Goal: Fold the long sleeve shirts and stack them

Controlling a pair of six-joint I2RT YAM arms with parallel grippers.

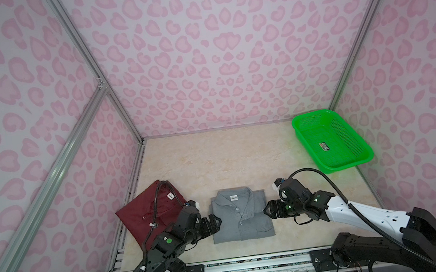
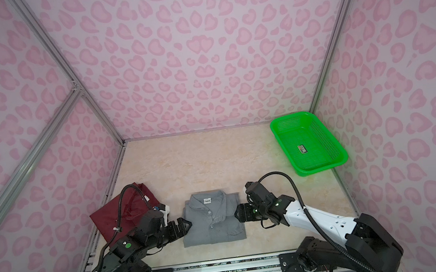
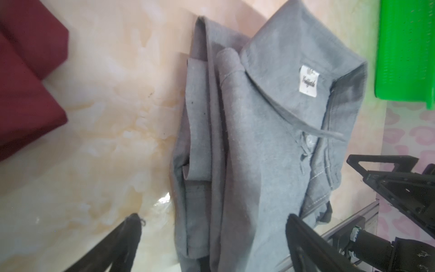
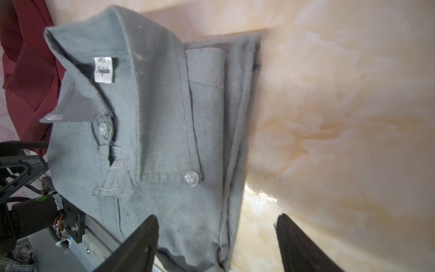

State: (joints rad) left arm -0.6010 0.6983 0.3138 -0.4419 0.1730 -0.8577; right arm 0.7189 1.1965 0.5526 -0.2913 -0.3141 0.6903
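tabletop (image 1: 213, 156) holds grey shirt (image 1: 240, 215), maroon shirt (image 1: 141, 212), green basket (image 1: 339, 153).

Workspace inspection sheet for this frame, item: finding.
Surface: beige marbled tabletop, no spills seen.
Job's things: folded grey collared shirt, centre front; dark maroon shirt left of it, apart, unstacked.
Clutter: bright green perforated plastic basket, far right, sticker inside.
Grippers: left gripper and right gripper open, flanking the grey shirt.
Cables: black cable loops over the maroon shirt; another arcs over the right arm.
Surroundings: pink patterned walls, aluminium frame.
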